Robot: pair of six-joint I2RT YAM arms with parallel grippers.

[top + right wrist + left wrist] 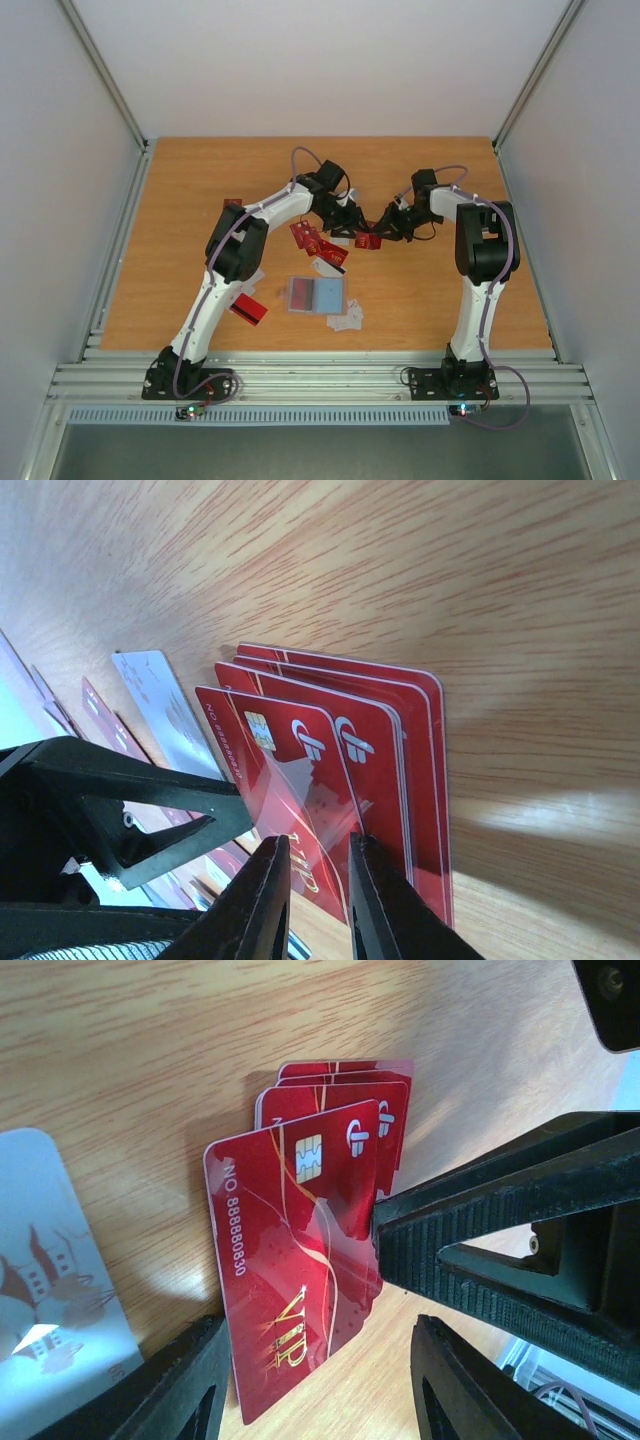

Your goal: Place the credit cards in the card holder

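Where both jaws meet, red credit cards (300, 1240) sit fanned.

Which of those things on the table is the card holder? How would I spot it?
Look at the wooden table, toward the middle of its near edge. The card holder lies flat there, beside some white cards. It is bigger than any card and the only thing showing blue.

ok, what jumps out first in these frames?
The left gripper and right gripper meet tip to tip at the middle of the table, at a fanned stack of red cards. Nearer the arm bases, the card holder lies open, blue-grey inside up, with white cards just beside it.
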